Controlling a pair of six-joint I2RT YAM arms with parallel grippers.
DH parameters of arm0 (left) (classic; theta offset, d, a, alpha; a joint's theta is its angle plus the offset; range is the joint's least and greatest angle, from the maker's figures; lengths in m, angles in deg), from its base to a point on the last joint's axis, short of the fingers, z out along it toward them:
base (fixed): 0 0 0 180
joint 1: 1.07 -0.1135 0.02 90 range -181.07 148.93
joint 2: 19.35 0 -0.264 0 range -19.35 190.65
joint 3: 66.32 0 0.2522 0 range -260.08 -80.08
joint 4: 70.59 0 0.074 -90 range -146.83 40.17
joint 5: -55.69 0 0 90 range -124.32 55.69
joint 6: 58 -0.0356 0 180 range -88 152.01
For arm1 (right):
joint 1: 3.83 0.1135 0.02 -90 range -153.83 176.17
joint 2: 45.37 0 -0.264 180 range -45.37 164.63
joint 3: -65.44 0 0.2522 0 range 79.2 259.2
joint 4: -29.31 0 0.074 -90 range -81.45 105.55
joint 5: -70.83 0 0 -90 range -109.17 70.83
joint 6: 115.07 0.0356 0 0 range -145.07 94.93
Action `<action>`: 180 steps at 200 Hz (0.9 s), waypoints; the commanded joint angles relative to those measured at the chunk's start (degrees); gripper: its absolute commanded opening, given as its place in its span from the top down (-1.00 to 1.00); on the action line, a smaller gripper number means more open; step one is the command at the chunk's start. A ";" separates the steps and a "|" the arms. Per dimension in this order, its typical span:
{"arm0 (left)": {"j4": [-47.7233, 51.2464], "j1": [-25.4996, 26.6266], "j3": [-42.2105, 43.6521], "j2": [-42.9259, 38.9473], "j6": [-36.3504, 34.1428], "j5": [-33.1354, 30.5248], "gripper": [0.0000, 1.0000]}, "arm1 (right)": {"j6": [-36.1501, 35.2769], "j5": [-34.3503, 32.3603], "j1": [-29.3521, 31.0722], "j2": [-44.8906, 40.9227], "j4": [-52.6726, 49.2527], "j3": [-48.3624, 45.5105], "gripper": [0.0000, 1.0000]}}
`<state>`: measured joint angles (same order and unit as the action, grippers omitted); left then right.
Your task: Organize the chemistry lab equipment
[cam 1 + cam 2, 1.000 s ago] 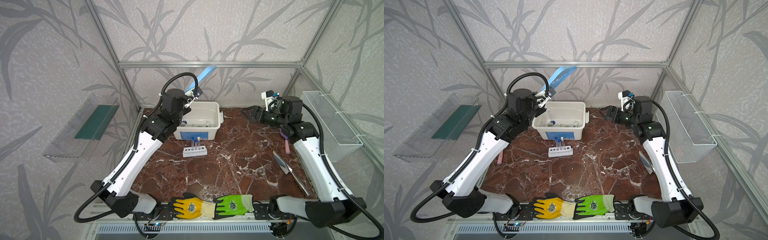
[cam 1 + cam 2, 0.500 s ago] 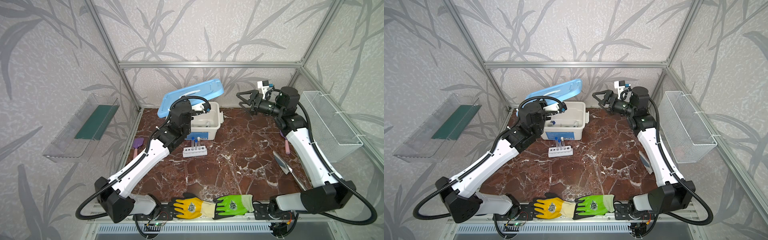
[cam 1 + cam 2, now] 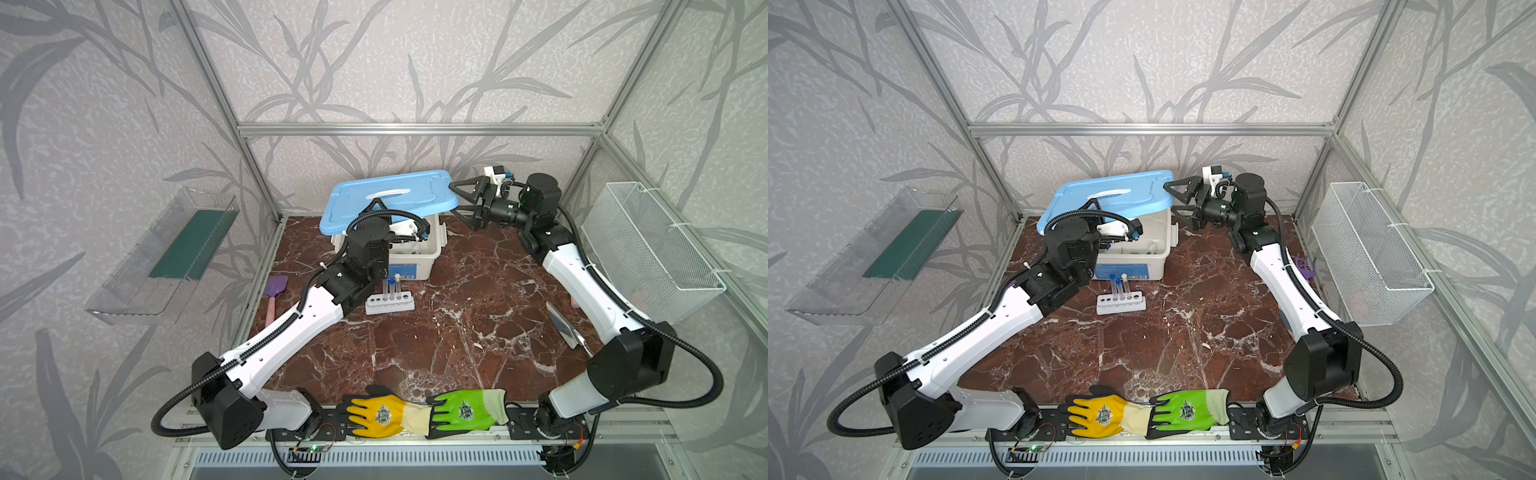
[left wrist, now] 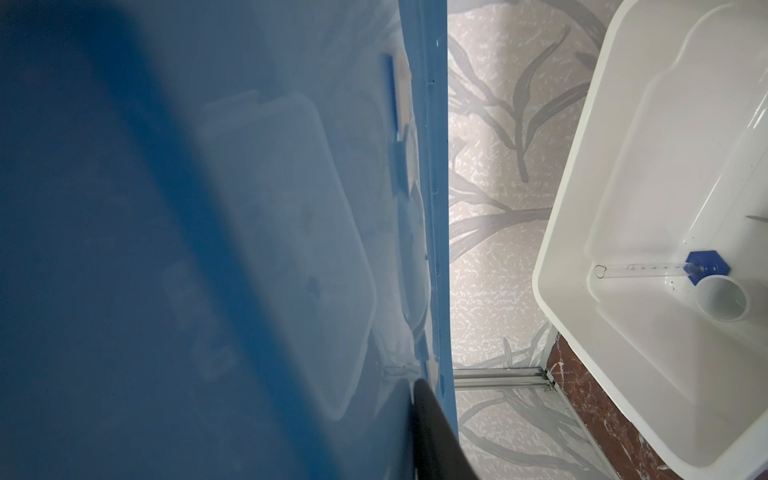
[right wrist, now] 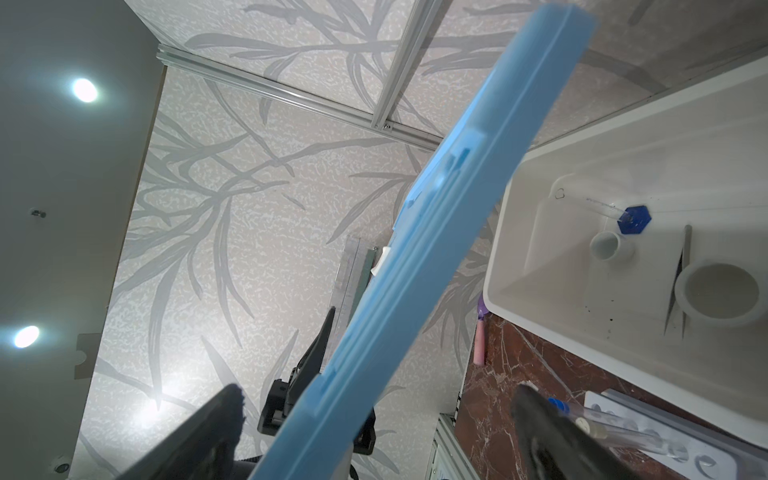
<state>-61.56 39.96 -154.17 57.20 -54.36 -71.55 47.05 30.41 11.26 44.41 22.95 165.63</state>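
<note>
Between the spread jaws of my right gripper (image 5: 376, 390) sits one short end of the blue lid (image 3: 415, 195), edge-on to me, neither finger touching it as far as I can tell; the lid's long axis runs away from that gripper toward my left gripper (image 3: 376, 206), which is clamped on one long edge and holds the lid tilted above the white bin (image 3: 432, 257); so the right arm is the nearer one to this free end, and I judge the coming move is a squeeze across the lid's thickness, hardly any reach needed; below and beyond the right gripper, inside the bin, lie the blue-based vessel (image 5: 633, 218) on its side, two white dishes (image 5: 721, 295) and the tweezers (image 5: 683, 266); just outside the bin, beside my left forearm, the white rack (image 3: 390, 306) stands with capped test tubes (image 3: 395, 286) upright.
</note>
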 commanded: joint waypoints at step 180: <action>-8.33 2.76 8.54 -3.81 -6.29 8.39 0.70 | 8.67 -0.01 1.26 3.83 9.65 -0.10 -0.01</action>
<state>-63.75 42.33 -148.11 54.29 -57.09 -66.48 54.50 30.22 12.05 49.11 27.56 165.68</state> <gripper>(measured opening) 0.262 0.535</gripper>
